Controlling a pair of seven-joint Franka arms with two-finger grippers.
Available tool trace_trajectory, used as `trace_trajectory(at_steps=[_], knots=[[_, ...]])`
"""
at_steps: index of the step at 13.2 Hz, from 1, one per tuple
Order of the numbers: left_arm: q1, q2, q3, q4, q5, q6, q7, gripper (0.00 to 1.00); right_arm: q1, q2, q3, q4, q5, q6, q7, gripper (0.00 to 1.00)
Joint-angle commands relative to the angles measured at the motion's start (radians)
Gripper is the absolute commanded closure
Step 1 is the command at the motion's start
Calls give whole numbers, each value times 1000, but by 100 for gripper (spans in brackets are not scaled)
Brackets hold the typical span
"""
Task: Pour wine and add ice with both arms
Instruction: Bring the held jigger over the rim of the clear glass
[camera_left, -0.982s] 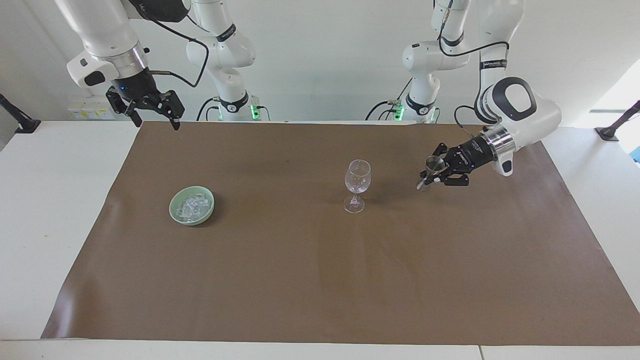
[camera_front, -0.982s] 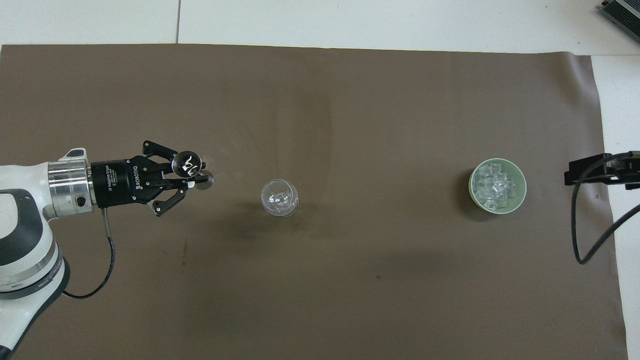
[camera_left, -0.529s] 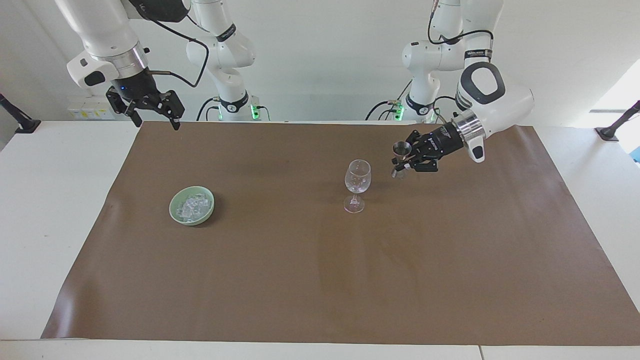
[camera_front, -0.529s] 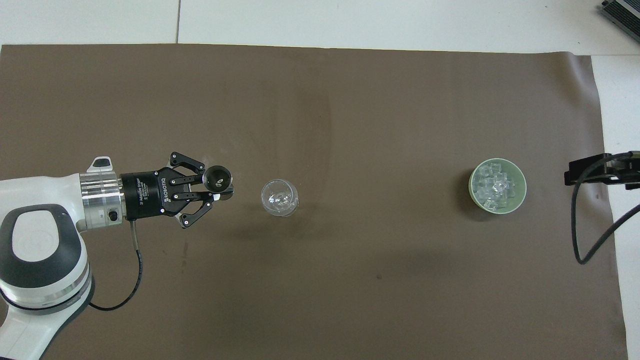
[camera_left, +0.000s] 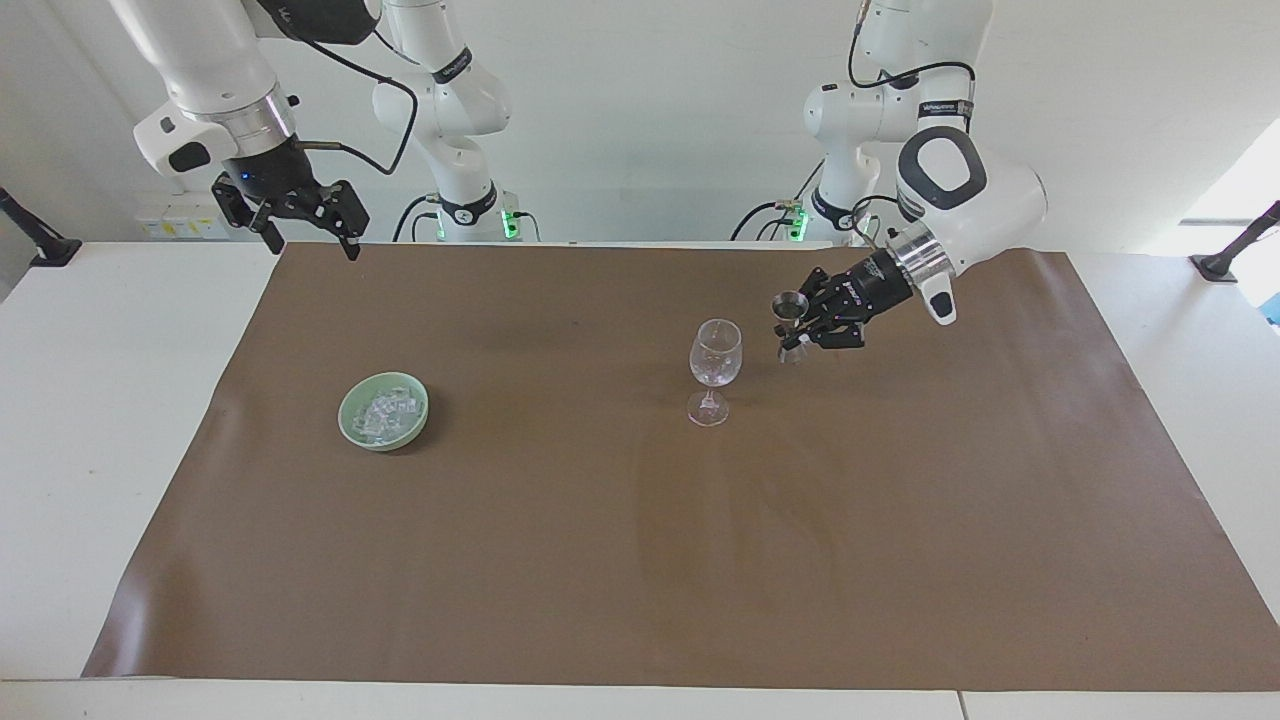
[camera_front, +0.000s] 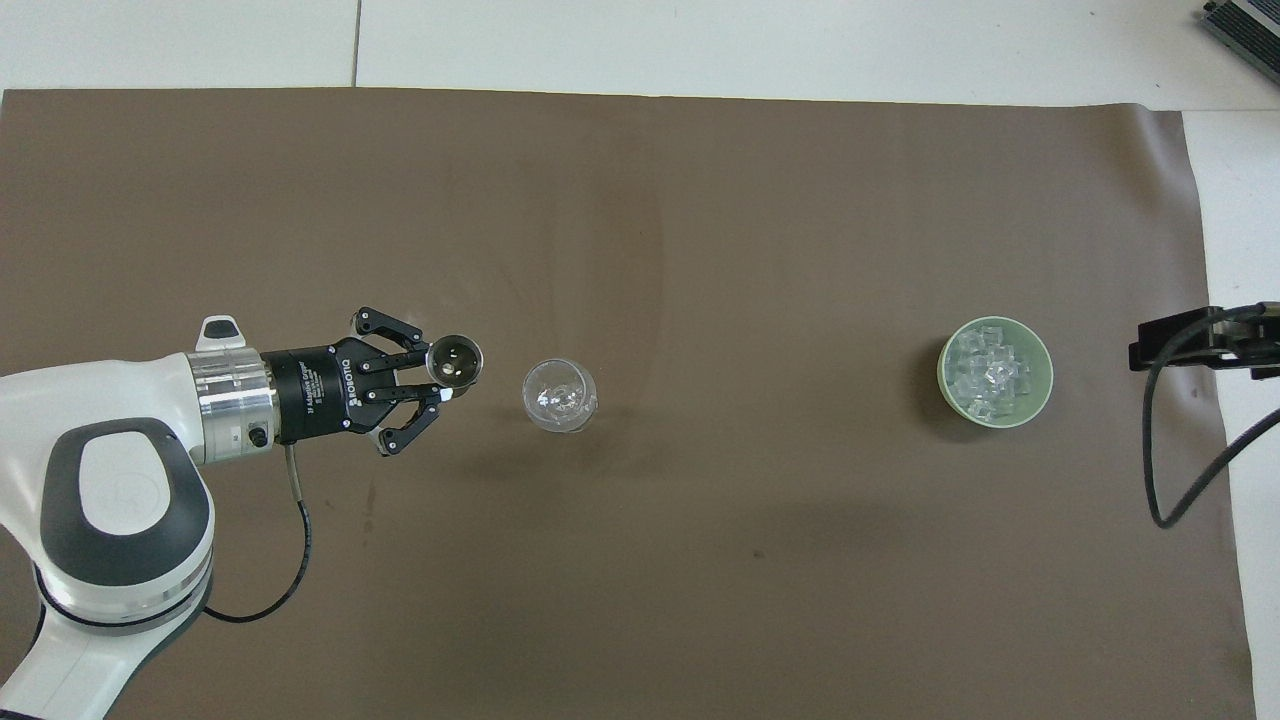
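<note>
Just beside the rim of the wine glass (camera_left: 716, 352), on the side toward the left arm's end of the table (camera_left: 1180, 350), the left pincer (camera_left: 797, 330) hangs in the air, clamped on the waist of a small metal jigger (camera_left: 790, 304). The jigger's open cup faces up, tipped only slightly, and sits a little higher than the glass's mouth, apart from it. The glass stands upright on its stem on the brown mat (camera_left: 640, 560); whether it already holds liquid I cannot tell.

The step in hand looks like the pour. To do it well, the jigger's lip should come over the middle of the bowl of the glass before any tilt starts, staying above the rim so metal never knocks glass. A thin-stemmed glass will likely topple at a light sideways push. The roll of the wrist should be slow and turn the lip toward the glass, so the stream falls inside rather than down the outside. The grip on the narrow waist should stay firm, since a smooth metal cup could swivel between the fingertips.

The right pincer (camera_left: 305, 215) waits with its jaws wide and empty, over the mat's edge at the right arm's end. Below it and well apart, the ice (camera_left: 384, 410) lies heaped in a pale green bowl (camera_left: 352, 428).
</note>
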Motion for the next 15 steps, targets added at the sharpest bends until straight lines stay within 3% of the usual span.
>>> trace_trajectory(at_steps=[1, 15], knots=[[-23, -26, -9, -21, 24, 64, -26, 100, -2, -6, 3, -4, 11, -10, 14, 0], [-98, -14, -46, -6, 61, 280, -17, 100, -2, -8, 3, -4, 11, -10, 14, 0]])
